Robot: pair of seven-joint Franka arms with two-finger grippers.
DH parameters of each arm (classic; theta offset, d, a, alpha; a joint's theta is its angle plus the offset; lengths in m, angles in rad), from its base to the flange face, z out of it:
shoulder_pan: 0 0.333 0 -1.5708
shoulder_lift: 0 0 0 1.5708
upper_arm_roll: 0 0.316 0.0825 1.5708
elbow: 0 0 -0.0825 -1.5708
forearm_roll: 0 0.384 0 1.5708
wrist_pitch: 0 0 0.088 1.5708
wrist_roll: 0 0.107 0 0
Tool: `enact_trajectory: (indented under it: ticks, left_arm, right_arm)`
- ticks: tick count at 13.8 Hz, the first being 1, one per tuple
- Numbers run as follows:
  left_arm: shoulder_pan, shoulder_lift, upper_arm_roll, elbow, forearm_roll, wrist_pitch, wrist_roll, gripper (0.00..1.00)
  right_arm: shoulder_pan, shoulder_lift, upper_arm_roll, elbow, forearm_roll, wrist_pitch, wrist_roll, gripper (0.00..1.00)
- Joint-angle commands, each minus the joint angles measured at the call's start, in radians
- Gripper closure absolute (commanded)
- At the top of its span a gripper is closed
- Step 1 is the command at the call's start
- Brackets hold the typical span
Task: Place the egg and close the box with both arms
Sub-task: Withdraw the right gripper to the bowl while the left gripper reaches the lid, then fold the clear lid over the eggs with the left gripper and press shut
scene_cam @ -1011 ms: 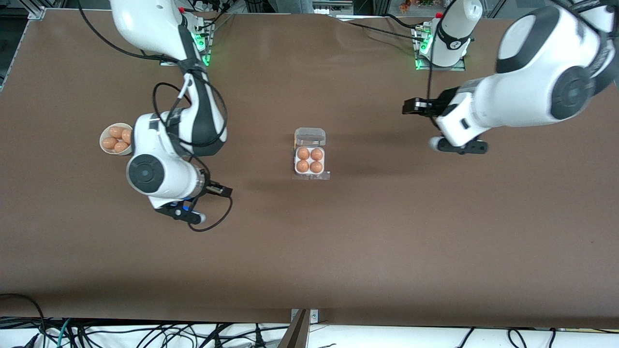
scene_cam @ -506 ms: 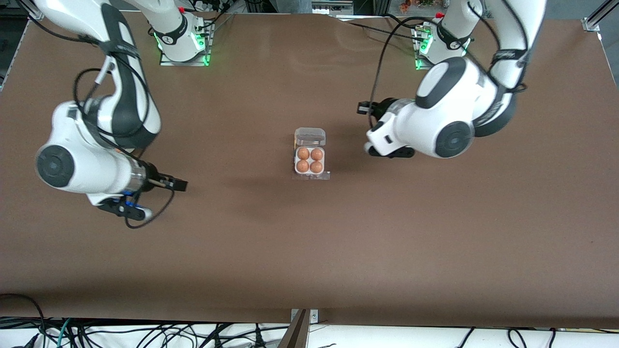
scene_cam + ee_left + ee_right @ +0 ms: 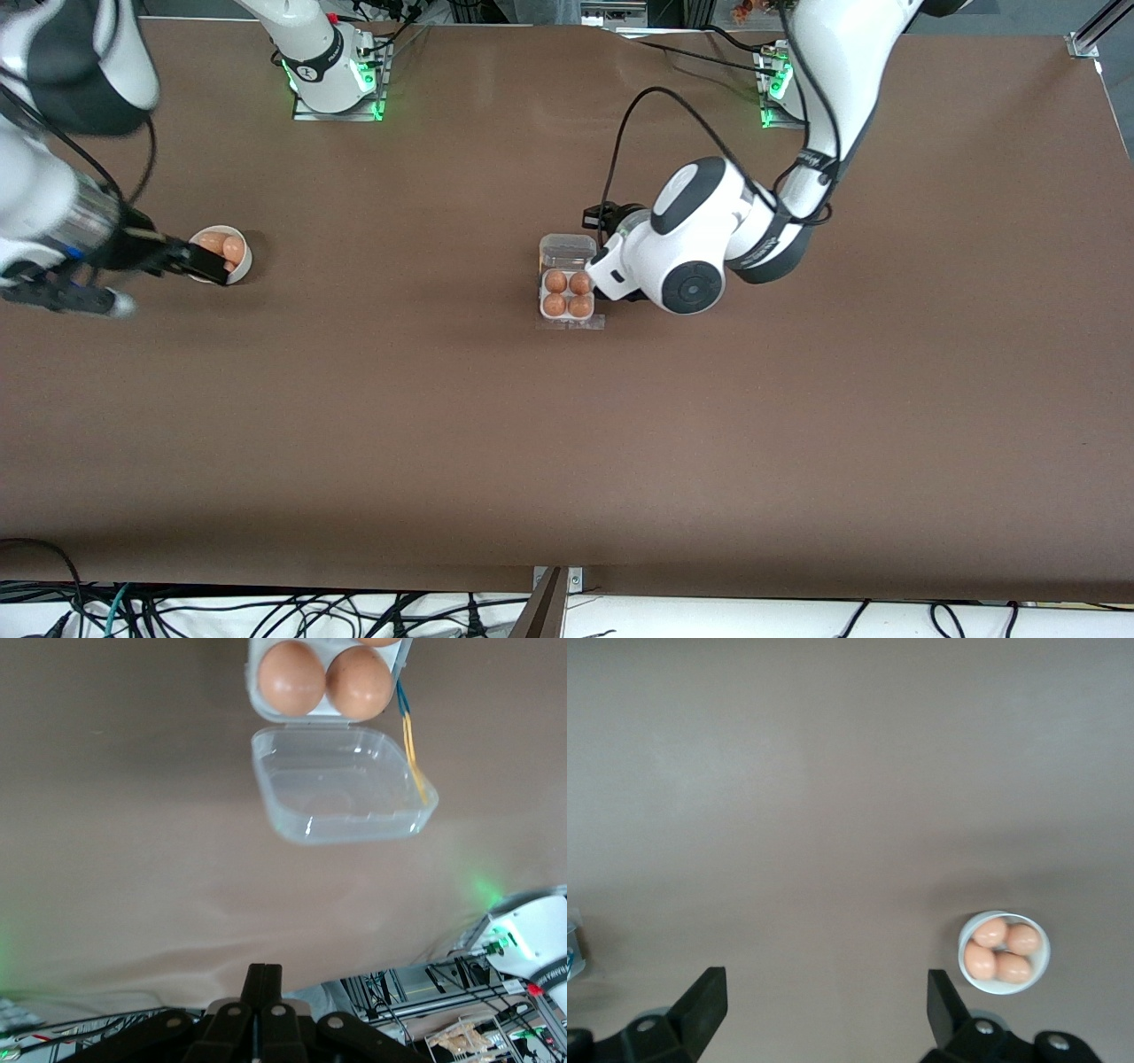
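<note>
The box (image 3: 567, 292) sits mid-worktop (image 3: 567, 425) with four eggs (image 3: 567, 294) in its cells and its clear lid (image 3: 341, 784) hinged open, lying flat. The left claw (image 3: 263, 992), fingers pressed together and empty, hovers just beside the lid. The right claw (image 3: 824, 1005), spread wide and empty, hangs near a white bowl (image 3: 241, 257) of eggs at the right arm's end.

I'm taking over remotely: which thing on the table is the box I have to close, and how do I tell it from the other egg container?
Look at the middle of the brown table, just beside the left gripper. The box is the small square clear-plastic carton there, four eggs in its cells, its transparent lid hinged open. The other container, a round white bowl, sits toward the right arm's end.
</note>
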Motion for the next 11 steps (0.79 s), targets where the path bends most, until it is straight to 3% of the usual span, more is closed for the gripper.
enact_trajectory:
  ticks: [1, 5, 11]
  left_arm:
    - [-0.043, 0.046, 0.011, 0.046, -0.023, 0.028, -0.033, 0.98]
    - [-0.071, 0.070, 0.014, 0.043, -0.011, 0.028, -0.036, 0.98]
    - [-0.092, 0.104, 0.018, 0.044, -0.011, 0.074, -0.036, 0.98]
  right_arm:
    - [-0.031, -0.072, 0.018, -0.031, -0.029, -0.038, -0.063, 0.00]
    - [-0.069, -0.072, 0.021, 0.071, -0.033, -0.115, -0.086, 0.00]
    - [-0.085, -0.058, 0.044, 0.105, -0.050, -0.119, -0.079, 0.00]
